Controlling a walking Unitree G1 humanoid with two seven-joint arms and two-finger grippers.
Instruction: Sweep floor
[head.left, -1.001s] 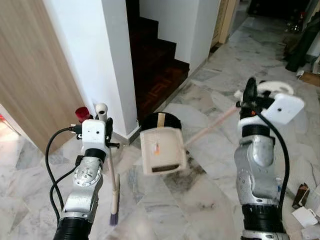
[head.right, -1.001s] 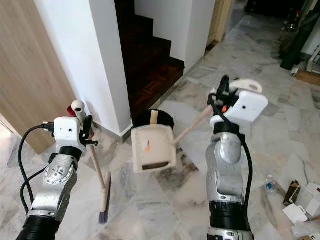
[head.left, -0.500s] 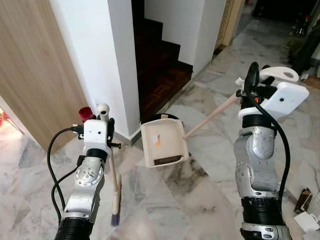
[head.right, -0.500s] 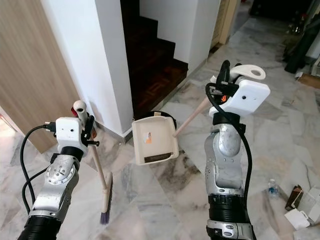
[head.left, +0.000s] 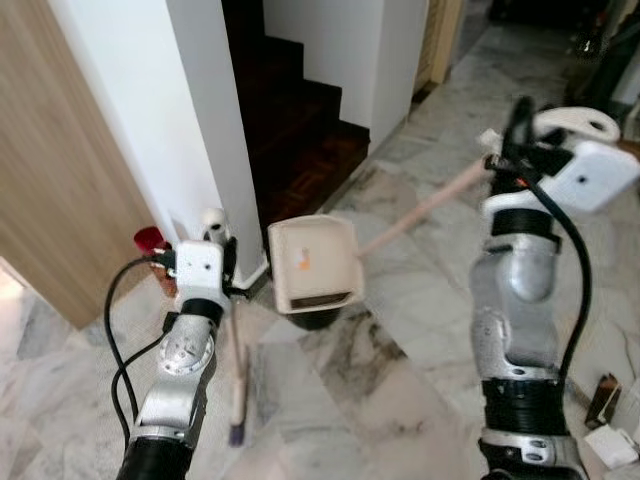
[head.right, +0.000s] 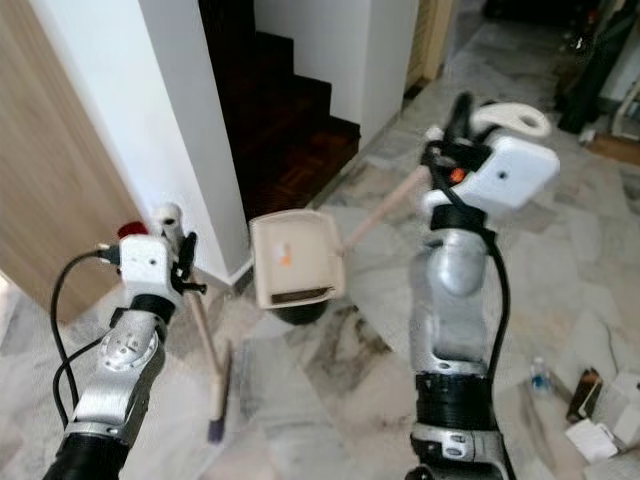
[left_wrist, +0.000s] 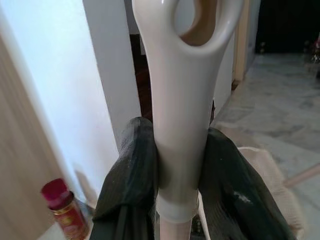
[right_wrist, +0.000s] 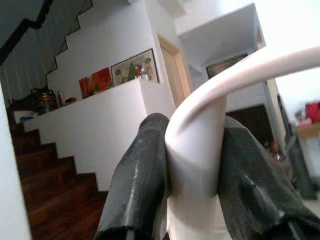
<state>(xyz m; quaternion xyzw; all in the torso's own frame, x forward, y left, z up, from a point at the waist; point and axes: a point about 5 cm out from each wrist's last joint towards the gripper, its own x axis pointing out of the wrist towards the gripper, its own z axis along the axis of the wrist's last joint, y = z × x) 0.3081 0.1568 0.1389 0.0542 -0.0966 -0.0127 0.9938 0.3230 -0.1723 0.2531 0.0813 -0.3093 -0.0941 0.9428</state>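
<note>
Two grippers clenched — left gripper (left_wrist: 175, 170) on broom (head.left: 237, 370), right gripper (right_wrist: 192, 165) on dustpan (head.left: 312, 262) — marble floor (head.left: 400, 290), dark stairs (head.left: 300, 140)

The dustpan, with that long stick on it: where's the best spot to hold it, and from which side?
Near the top of the dustpan handle, just under its looped end, fingers closing from either side across the shaft. The shaft there is slim and round, so two fingers wrap it well, and the pan hangs clear of the floor. The right gripper holds it so; the left gripper holds the broom likewise.
</note>
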